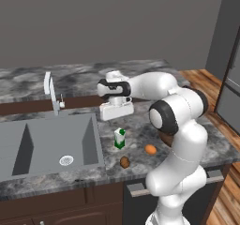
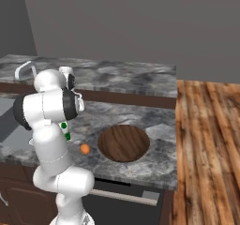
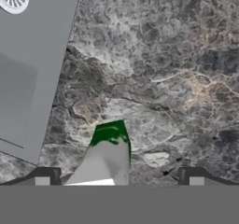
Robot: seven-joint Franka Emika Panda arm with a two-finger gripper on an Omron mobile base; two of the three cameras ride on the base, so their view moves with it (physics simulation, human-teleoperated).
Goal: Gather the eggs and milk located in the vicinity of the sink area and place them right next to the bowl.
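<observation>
- Sink (image 1: 47, 144) recessed at left, slim faucet (image 1: 51, 92) behind it, round drain (image 1: 66, 160) in the basin floor.
- Gripper (image 3: 119, 178) above the marble counter (image 1: 140, 130), fingers spread wide, holding nothing, milk carton (image 1: 119, 138) upright between them, below.
- Brown egg (image 1: 124, 161) near the counter's front edge, orange egg (image 1: 150, 149) just right of it.
- Wooden bowl (image 2: 123, 143) farthest right, beyond the orange egg.
</observation>
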